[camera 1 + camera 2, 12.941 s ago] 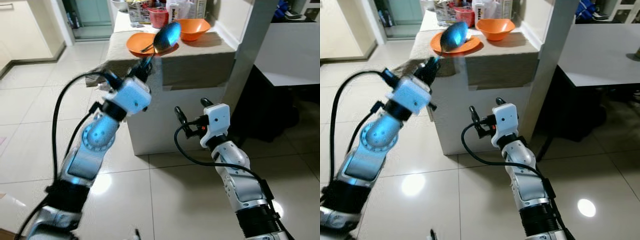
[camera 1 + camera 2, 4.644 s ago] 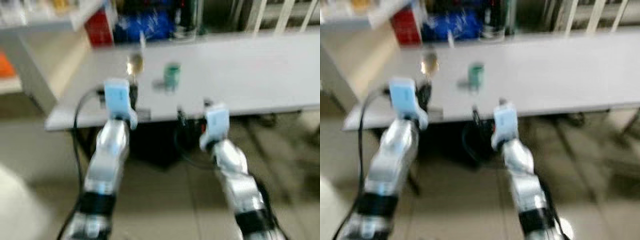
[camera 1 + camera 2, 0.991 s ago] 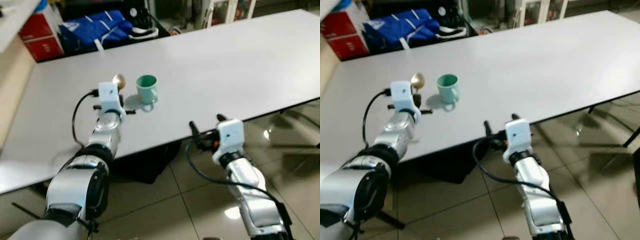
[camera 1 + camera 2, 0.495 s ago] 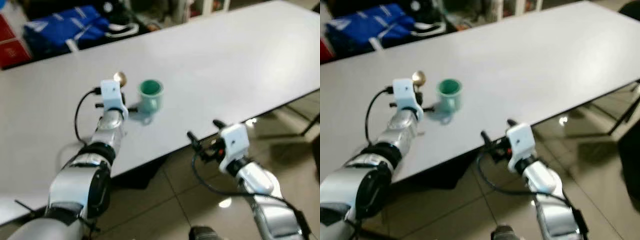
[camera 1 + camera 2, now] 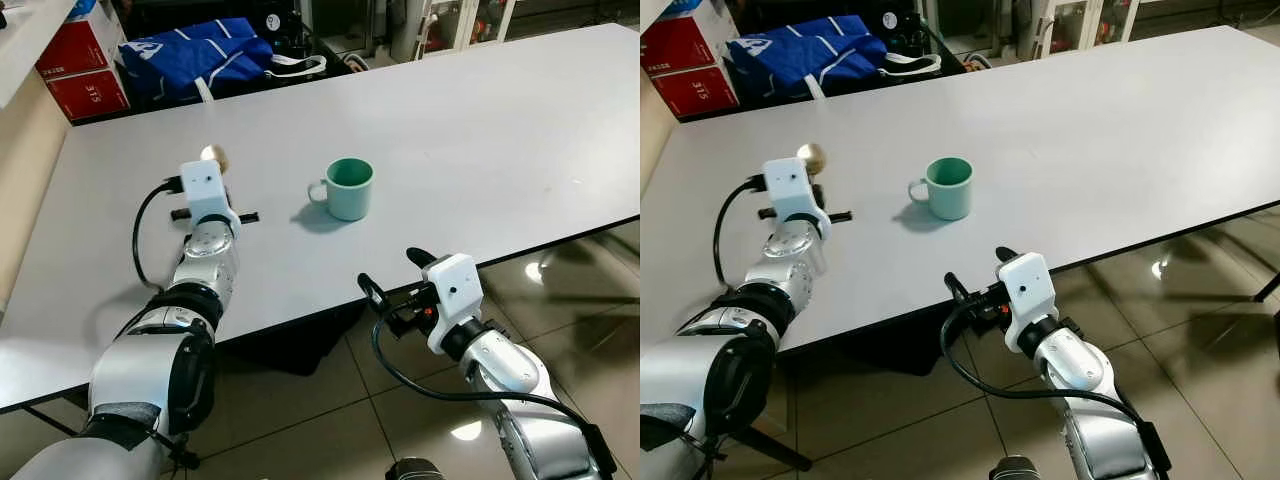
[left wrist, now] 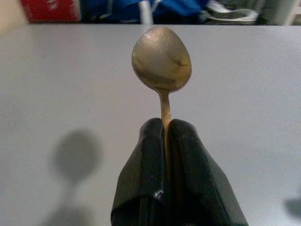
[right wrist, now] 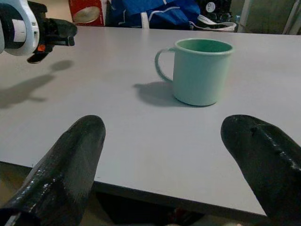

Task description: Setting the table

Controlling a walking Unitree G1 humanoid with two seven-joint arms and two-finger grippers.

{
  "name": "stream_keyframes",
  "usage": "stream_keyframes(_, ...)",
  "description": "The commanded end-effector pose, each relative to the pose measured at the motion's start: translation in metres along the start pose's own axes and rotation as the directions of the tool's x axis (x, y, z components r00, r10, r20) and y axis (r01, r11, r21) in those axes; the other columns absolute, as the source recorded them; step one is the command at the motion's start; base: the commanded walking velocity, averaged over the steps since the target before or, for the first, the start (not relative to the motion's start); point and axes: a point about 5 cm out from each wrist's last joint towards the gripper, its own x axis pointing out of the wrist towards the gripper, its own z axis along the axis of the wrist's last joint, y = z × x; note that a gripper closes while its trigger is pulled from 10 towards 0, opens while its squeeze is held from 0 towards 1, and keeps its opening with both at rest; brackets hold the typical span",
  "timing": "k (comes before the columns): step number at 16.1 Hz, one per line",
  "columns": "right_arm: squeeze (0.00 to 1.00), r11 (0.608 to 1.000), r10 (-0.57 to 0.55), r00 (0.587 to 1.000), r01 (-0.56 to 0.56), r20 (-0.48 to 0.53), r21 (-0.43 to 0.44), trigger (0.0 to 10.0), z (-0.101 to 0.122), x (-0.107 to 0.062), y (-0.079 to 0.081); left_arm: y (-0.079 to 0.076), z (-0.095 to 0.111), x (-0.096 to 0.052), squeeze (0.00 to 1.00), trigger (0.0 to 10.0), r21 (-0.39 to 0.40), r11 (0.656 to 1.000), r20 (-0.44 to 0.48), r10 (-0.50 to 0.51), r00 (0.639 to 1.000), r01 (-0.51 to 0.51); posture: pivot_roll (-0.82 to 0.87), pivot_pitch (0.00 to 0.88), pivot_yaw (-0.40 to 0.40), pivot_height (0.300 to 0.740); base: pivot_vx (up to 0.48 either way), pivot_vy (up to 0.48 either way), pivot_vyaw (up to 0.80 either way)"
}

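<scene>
A brass-coloured spoon (image 6: 161,59) sticks up from my left gripper (image 6: 162,123), which is shut on its handle. The spoon's bowl (image 5: 213,155) hovers just above the white table (image 5: 480,120), to the left of a mint-green mug (image 5: 348,188). The mug stands upright with its handle toward the spoon. My right gripper (image 5: 391,271) is open and holds nothing, level with the table's front edge, in front of the mug (image 7: 201,70). Its two fingers (image 7: 61,174) are spread wide.
A blue bag (image 5: 200,55) and a red box (image 5: 85,80) lie beyond the table's far edge. A beige counter wall (image 5: 25,150) borders the table on the left. Shiny floor tiles (image 5: 300,430) run under and in front of the table.
The camera has shifted. My left gripper with the spoon now stands farther left of the mug than half a second ago. The right gripper stays open by the front edge.
</scene>
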Motion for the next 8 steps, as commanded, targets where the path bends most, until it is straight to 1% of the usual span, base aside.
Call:
stream_keyframes(1,0.00,1.000,0.021,1.000,-0.021,0.011,0.001,10.0,0.004,-0.003,0.001,0.003,-0.012,-0.003,0.00,0.0,-0.025,0.999,-0.045,0.047,0.998,-0.048,-0.29,0.018,0.113,0.740,0.000,0.000,0.00)
stream_keyframes(2,0.00,1.000,0.021,1.000,-0.021,0.010,0.000,10.0,0.005,-0.003,-0.001,0.001,-0.018,-0.005,0.00,0.0,-0.022,0.999,-0.069,0.040,0.997,-0.042,-0.29,0.022,0.106,0.740,0.000,0.000,0.00)
stream_keyframes(4,0.00,1.000,0.023,1.000,-0.023,0.008,-0.003,10.0,0.006,-0.003,-0.001,-0.001,-0.030,-0.008,0.00,0.0,-0.044,0.998,-0.124,0.028,0.992,-0.034,-0.29,0.024,0.105,0.740,0.000,0.000,0.00)
stream_keyframes(6,0.00,1.000,0.025,1.000,-0.025,0.008,-0.001,10.0,0.007,-0.003,0.000,-0.004,-0.039,-0.011,0.00,0.0,-0.031,0.999,-0.156,0.008,0.988,-0.013,-0.30,0.030,0.106,0.740,0.000,0.000,0.00)
stream_keyframes(8,0.00,1.000,0.025,1.000,-0.025,0.005,0.002,10.0,0.006,-0.004,0.002,-0.003,-0.044,-0.013,0.00,0.0,-0.024,1.000,-0.178,0.015,0.984,-0.020,-0.30,0.034,0.109,0.740,0.000,0.000,0.00)
